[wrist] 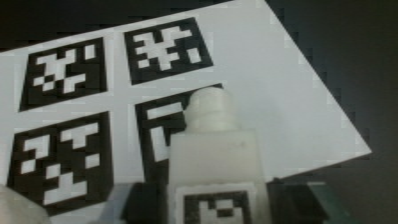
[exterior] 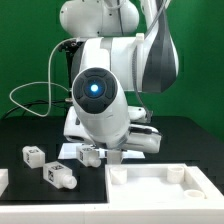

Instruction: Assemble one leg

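Black table (exterior: 25, 130), two legs (exterior: 33, 153) (exterior: 60, 174) lying apart, third leg (wrist: 214, 150) in fingers (wrist: 299, 198)

My arm (exterior: 120, 55) rises at the far side of the scene, then folds forward and down. My wrist (exterior: 97, 90), with its blue ring lit, faces the near side and hangs low. My gripper (wrist: 214, 200) slants down toward the near side. My fingers (wrist: 299, 196) are closing on both flanks of a leg (wrist: 210, 140), which juts straight out between them.
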Motion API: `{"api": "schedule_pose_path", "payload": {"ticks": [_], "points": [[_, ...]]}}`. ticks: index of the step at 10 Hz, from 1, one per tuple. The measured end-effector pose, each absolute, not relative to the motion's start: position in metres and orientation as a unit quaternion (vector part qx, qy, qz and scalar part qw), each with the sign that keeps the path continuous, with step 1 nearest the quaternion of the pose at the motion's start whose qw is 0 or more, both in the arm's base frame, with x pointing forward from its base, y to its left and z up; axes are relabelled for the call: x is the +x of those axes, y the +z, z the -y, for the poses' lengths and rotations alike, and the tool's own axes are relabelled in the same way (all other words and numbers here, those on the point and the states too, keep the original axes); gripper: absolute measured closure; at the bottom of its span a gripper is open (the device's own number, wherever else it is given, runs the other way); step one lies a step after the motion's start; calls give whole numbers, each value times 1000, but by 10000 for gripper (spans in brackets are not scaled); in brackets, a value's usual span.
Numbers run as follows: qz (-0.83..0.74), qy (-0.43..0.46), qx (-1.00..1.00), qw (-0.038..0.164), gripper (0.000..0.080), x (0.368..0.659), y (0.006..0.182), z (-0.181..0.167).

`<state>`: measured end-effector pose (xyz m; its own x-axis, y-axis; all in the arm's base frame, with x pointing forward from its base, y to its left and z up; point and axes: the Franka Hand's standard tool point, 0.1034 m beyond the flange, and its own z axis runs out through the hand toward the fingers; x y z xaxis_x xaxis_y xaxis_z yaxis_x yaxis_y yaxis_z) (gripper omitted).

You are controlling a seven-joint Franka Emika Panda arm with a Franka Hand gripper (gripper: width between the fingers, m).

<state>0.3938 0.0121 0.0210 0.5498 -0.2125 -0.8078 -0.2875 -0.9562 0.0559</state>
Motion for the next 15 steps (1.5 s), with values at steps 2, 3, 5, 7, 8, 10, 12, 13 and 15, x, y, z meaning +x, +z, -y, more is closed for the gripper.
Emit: {"api": "schedule_pose_path", "payload": {"ticks": [2, 3, 5, 7, 8, 10, 12, 13, 15], "points": [[-110, 431, -894, 51, 524, 417, 61, -35], [-88, 415, -904, 61, 524, 431, 80, -41], [-77, 403, -909, 66, 767, 436, 84, -42], [-79, 369, -924, 64, 785, 446, 81, -42], [-81, 318, -943, 61, 797, 447, 81, -42], [-82, 319, -942, 61, 799, 443, 81, -41], [-138, 334, -932, 38, 799, 444, 88, -60], [-174, 339, -924, 27, 799, 447, 88, -70], [-206, 334, -920, 15, 799, 450, 85, -73]]}}
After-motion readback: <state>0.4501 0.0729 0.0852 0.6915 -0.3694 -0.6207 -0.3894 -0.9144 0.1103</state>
